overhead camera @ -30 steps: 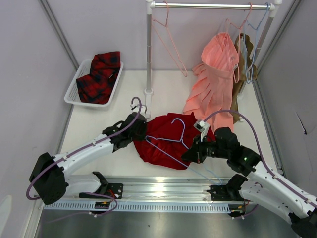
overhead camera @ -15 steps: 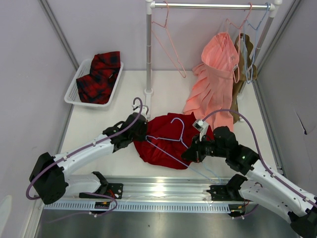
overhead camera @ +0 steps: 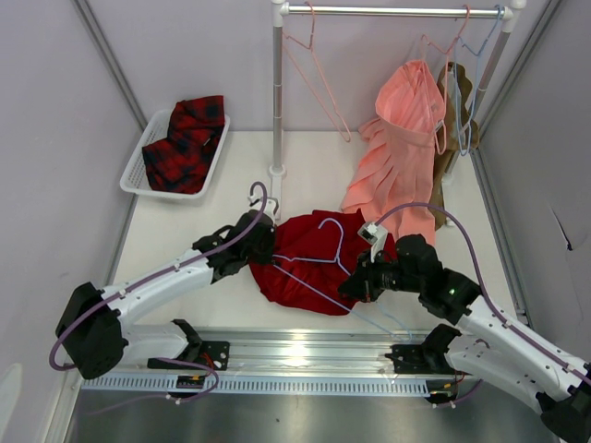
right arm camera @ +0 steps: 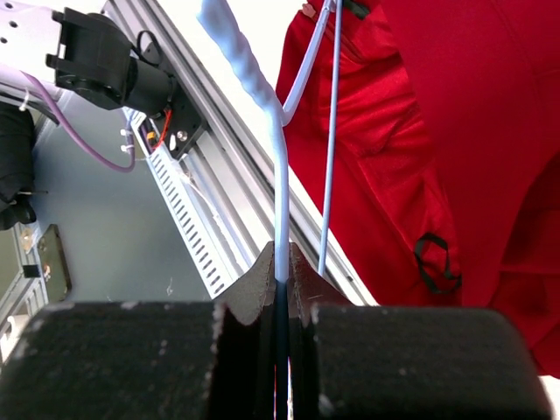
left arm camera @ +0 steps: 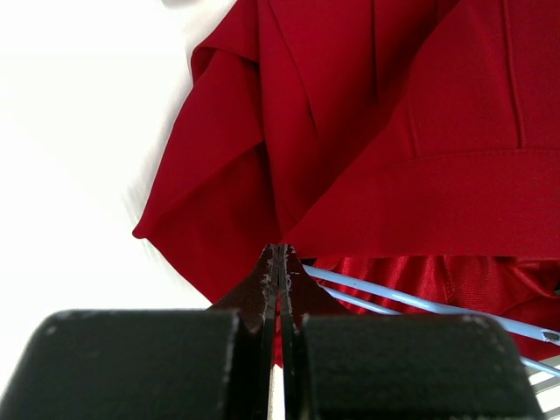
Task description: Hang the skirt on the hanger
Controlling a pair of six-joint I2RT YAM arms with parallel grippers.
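The deep-red skirt (overhead camera: pixel 297 281) lies crumpled on the white table between my two arms. The light-blue hanger (overhead camera: pixel 341 245) rests across it, hook pointing away from me. My left gripper (overhead camera: pixel 261 242) sits at the skirt's left edge, shut on a fold of the skirt (left arm camera: pixel 350 105); the folds run into its tips (left arm camera: pixel 280 249). Two wires of the hanger (left arm camera: pixel 420 304) pass under the raised top layer there. My right gripper (overhead camera: pixel 355 284) is at the skirt's right side, shut on a hanger (right arm camera: pixel 280 175) wire at its tips (right arm camera: pixel 282 262), with the skirt (right arm camera: pixel 455 131) beside it.
A white basket (overhead camera: pixel 138 161) at the back left holds a red-and-black plaid garment (overhead camera: pixel 189 134). The rack's pole (overhead camera: pixel 277 92) stands behind the skirt. A salmon-pink pleated skirt (overhead camera: pixel 397 157) and pink hangers (overhead camera: pixel 314 74) hang from the rail. A metal rail (overhead camera: pixel 305 355) runs along the near edge.
Both arms have stayed almost still, as have the skirt and hanger. Both grips stay as they were.
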